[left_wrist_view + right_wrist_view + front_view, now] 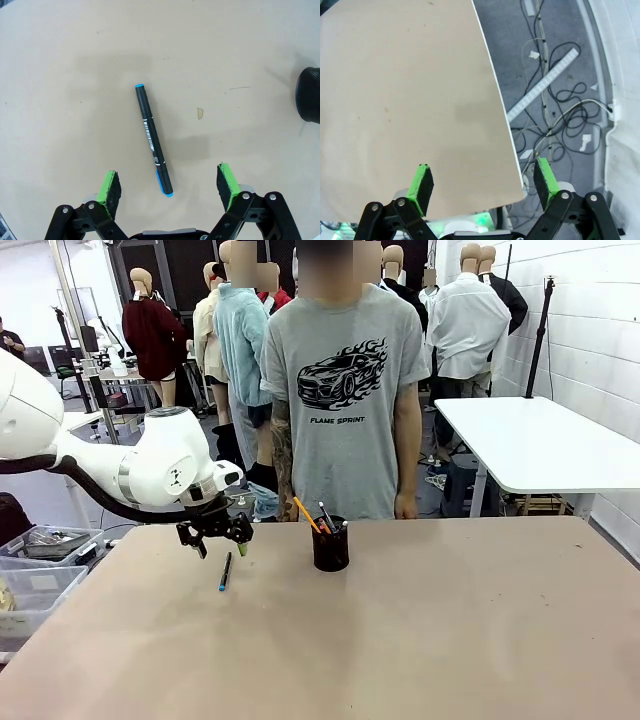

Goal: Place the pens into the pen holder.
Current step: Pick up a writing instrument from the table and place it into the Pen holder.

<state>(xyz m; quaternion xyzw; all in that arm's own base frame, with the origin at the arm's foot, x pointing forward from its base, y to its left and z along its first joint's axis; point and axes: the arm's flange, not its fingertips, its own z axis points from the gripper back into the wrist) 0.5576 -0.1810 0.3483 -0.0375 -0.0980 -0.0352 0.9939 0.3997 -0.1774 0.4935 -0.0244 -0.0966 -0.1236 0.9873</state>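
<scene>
Left wrist view: dark pen [153,140] with blue ends lies flat on the worktop [75,75], alone, slanted. Its near blue end sits between my left fingers [109,187], touching neither pad. Those fingers are spread wide, released, grasping nothing. Far end of the pen points away from me. Small pale mark [200,113] on the worktop just beside the pen's middle. Pen holder [310,95] is cut by the picture's edge, black, well apart from the pen.

Front view: same pen [224,572] flat on the worktop [450,640], on my left of the pen holder [331,548], near it but not touching. The holder stands upright about mid-worktop, toward the far edge. Inside it: orange pen [305,513] leaning out to my left, plus a second pen [326,517] sticking up, colour hard to tell. My left fingers [242,549] point down just above the far end of the lying pen, clear of it.

A person in a grey printed T-shirt [345,390] stands at the far side, right behind the holder, arms down. White table [540,440] further back on my right.

Right wrist view: my right fingers [422,182] are also spread, released, nothing between them. Under them is bare worktop [395,100] at its edge, then floor with cables [560,115] and a white strip [545,85].
</scene>
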